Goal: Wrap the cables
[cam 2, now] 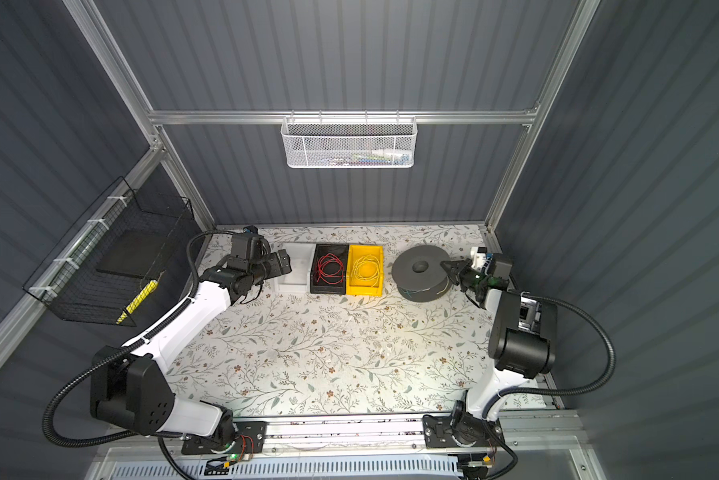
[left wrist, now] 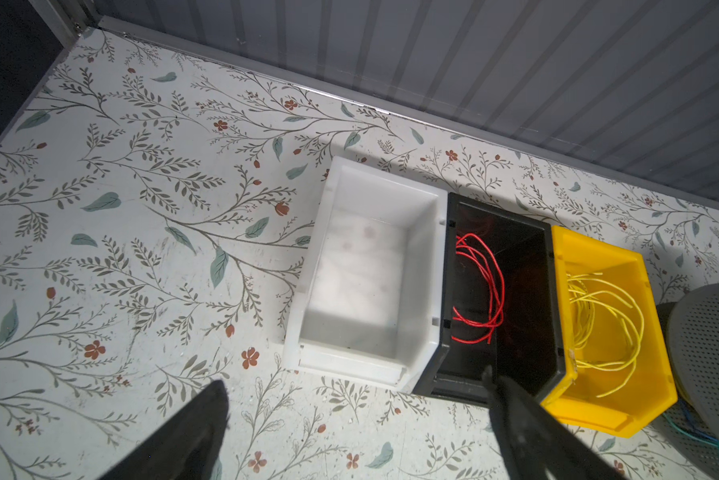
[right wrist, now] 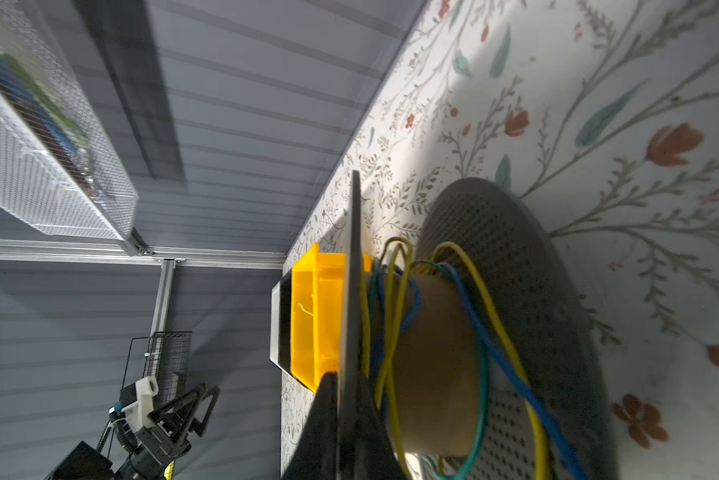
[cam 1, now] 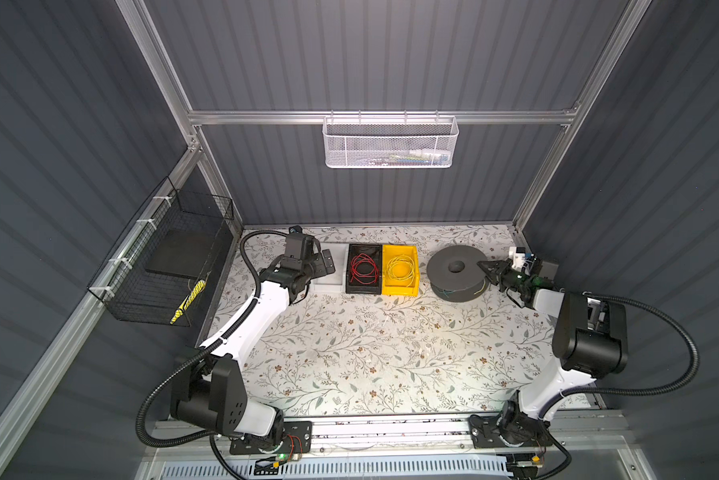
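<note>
Red cable [cam 1: 364,268]: coiled loose in black bin [cam 1: 363,290]. Right gripper [right wrist: 341,376]: pressed onto spool [cam 1: 453,257] top flange, apparently pinching it. Left gripper [left wrist: 353,378]: spread wide, beside white bin [left wrist: 384,178].

No lettering, label or number is legible anywhere (contents of the mesh basket [cam 1: 391,145] are blurred).

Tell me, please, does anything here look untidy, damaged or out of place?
Only the spool stands out: its yellow, blue and green cables hang in slack, crossing loops around the cardboard core instead of lying tight. The right claw is shut on its top flange.
</note>
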`<state>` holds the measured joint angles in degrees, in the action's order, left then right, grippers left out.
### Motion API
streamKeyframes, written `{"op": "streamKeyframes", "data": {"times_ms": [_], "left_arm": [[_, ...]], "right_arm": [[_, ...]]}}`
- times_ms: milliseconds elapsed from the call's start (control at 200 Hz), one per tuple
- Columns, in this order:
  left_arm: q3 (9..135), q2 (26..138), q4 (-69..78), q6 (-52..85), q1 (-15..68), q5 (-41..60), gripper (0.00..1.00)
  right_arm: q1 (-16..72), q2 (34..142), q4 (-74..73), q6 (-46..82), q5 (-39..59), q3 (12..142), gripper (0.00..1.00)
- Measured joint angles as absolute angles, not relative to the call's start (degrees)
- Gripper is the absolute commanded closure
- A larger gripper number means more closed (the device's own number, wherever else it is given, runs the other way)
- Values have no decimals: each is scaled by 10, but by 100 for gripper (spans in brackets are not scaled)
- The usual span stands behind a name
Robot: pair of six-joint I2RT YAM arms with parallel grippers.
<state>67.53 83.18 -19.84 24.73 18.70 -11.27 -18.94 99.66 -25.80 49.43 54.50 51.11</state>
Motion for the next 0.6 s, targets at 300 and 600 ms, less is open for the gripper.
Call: {"op": "streamKeyframes", "data": {"times_ms": [300, 600], "left_arm": [[674, 817, -196, 262, 187, -104, 1], [675, 811, -208, 261, 187, -95, 2]], "right_arm": [[-203, 852, -197, 530, 551, 511, 100], [-149, 664, -30, 509, 577, 489, 100]]}}
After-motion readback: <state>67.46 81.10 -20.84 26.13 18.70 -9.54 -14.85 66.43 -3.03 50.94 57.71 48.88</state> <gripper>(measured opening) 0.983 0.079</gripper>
